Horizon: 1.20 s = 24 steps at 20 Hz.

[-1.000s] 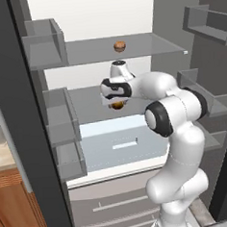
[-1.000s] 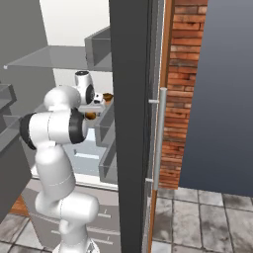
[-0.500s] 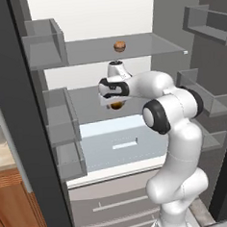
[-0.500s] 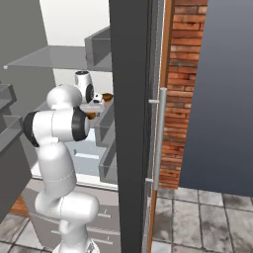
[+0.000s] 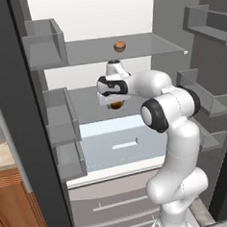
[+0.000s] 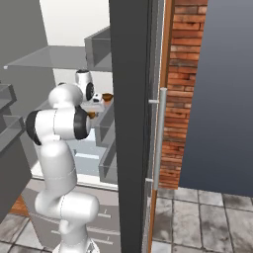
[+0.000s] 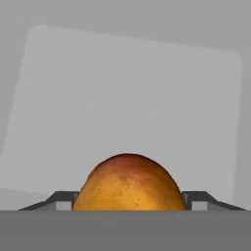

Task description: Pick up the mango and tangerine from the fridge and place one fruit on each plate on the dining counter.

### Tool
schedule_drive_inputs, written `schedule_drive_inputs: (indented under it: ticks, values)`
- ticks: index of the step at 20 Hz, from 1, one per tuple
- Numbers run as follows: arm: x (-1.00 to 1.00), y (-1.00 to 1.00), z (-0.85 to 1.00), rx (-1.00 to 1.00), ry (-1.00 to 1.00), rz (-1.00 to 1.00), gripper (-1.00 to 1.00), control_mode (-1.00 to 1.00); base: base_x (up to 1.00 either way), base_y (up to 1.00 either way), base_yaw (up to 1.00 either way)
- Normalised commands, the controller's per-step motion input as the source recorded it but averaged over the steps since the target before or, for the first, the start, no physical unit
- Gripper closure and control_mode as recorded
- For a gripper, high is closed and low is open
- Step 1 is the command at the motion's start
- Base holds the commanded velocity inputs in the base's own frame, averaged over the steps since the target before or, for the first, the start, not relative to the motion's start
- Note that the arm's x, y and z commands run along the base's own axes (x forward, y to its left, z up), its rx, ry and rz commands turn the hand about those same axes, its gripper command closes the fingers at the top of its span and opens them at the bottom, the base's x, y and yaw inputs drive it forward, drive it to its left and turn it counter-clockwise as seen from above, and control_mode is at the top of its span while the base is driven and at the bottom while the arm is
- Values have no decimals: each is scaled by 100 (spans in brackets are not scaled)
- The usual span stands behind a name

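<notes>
One orange-yellow mango (image 7: pixel 129 182) with a reddish blush sits between the two dark fingertips (image 7: pixel 59 200) of the white arm's gripper (image 5: pixel 115 103), which press against its sides, over the middle clear glass shelf (image 5: pixel 85 96) of the pale grey fridge (image 5: pixel 142 21). A small round brownish fruit (image 5: pixel 120 46) rests on the shelf above. Grey door bins (image 5: pixel 45 43) flank the opening; a red brick wall (image 6: pixel 184 79) stands right.

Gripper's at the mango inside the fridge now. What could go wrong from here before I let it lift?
1. The mango is rounded and sits between the fingertips of the gripper; a shallow pinch could let it squirt out.
2. The glass shelf hangs right above the hand, so a steep lift may knock it.
3. That shelf carries a small round brownish item, which a bump could send rolling.
</notes>
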Motion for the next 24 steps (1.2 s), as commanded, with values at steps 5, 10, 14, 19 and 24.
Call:
schedule_drive_inputs:
  ticks: [5, 10, 14, 19, 24]
  values:
    - [-41, -1, -2, 0, -11, 0, 100, -100, 0, 0, 0]
    - [-100, -8, 13, 0, -28, -8, 100, -100, 0, 0, 0]
    - [-100, -15, 51, 0, -18, -4, 100, -100, 0, 0, 0]
    - [-100, -13, 73, 0, -10, -7, 100, -100, 0, 0, 0]
    - [-75, -1, 89, 0, 2, -1, 100, -100, 0, 0, 0]
